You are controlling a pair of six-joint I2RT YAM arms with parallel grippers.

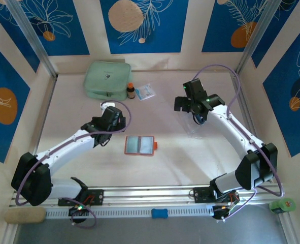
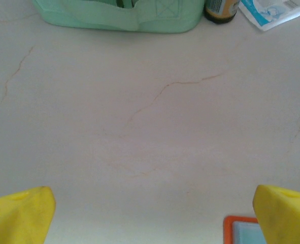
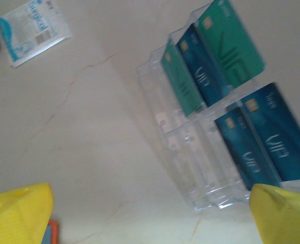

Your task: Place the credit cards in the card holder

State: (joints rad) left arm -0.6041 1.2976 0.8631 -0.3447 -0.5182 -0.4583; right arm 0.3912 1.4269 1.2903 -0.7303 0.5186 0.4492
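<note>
Pale tabletop bears credit cards reading VIP.

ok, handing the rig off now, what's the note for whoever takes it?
Left gripper: open, empty, over bare table.
Right gripper: open, empty, by the clear card stand.
Credit cards: five visible, teal and blue, all in the stand.
Card holder: orange, open flat mid-table between the arms.
Done: no card clearly loaded.
Left: move every card in.

The left gripper spreads yellow fingers wide over a pale cracked tabletop. Beyond sit a mint-green fabric pouch, a brown bottle and a white-and-blue paper packet. An orange card holder edges in beside one finger.
</note>
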